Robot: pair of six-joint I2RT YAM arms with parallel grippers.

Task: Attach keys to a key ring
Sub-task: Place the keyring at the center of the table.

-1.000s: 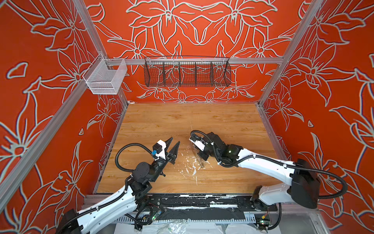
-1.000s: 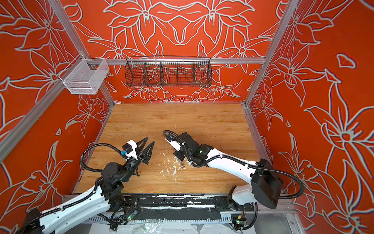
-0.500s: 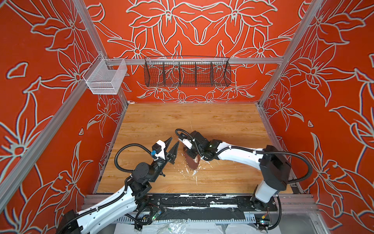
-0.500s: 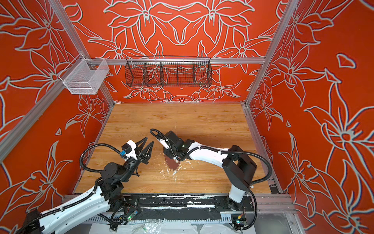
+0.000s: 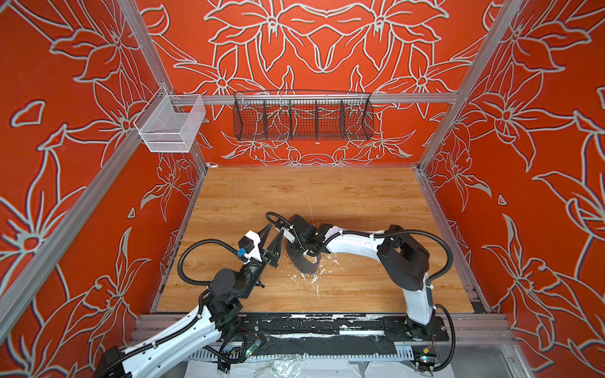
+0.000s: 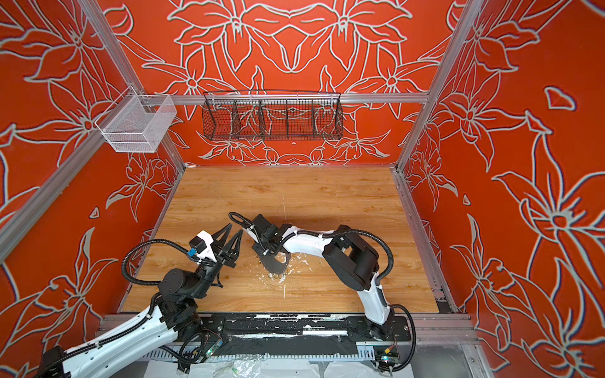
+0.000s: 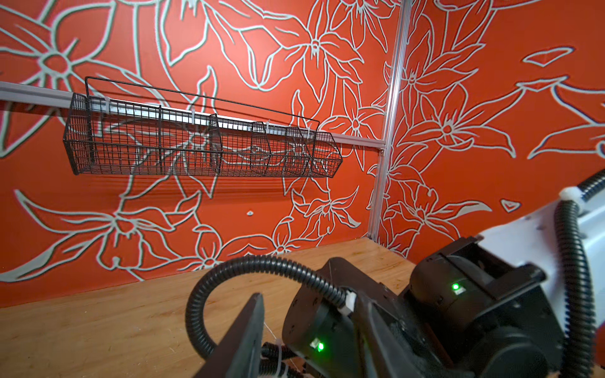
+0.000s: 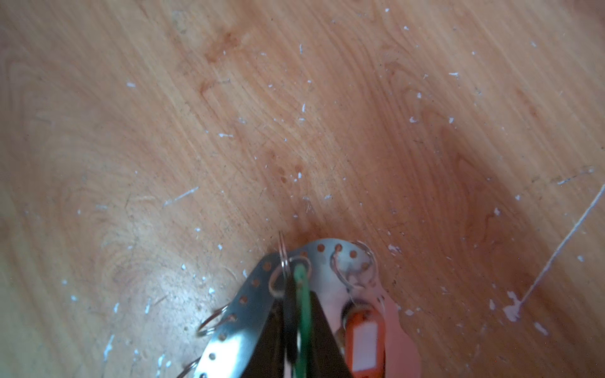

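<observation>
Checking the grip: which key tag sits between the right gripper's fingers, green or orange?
The green tag, edge-on between the right gripper's dark fingers; the orange tag lies beside them.

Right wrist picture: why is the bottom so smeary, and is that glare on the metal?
Right wrist view: the green tag and right claw sit too close, blurred; a bright sheen washes the key ring. Top views: evenly lit, sharp.

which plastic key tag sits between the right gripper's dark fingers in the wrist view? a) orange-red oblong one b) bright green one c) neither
b: the bright green plastic key tag stands edge-on between the fingers of the right gripper, while the orange-red oblong tag lies beside them inside the flat grey metal key ring.
</observation>
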